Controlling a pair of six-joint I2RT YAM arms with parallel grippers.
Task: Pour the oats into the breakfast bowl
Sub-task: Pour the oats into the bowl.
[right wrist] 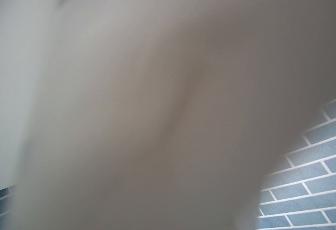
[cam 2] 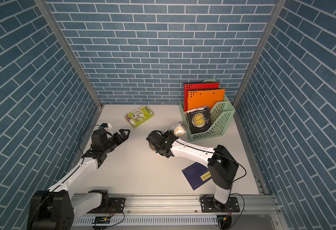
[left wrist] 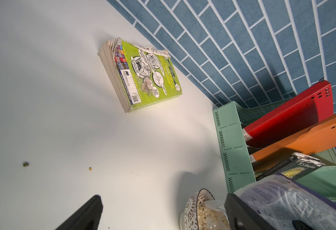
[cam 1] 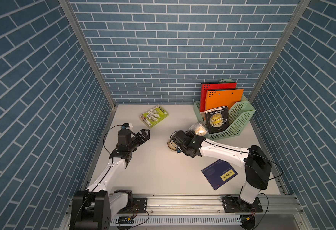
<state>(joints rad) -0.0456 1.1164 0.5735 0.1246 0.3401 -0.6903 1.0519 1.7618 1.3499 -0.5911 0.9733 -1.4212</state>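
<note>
Left wrist view is showing oats in the bowl; right gripper is gripping the tipped, part-full pouch, left gripper gaping empty.

Bright even light, soft shadows, warped edges, right wrist view blurred

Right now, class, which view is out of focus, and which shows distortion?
Right wrist view: pale blur fills it, only brick wall sharp. Both top views: wide-angle lens splays the side walls. Left wrist view: sharp, soft shadows on table.
</note>
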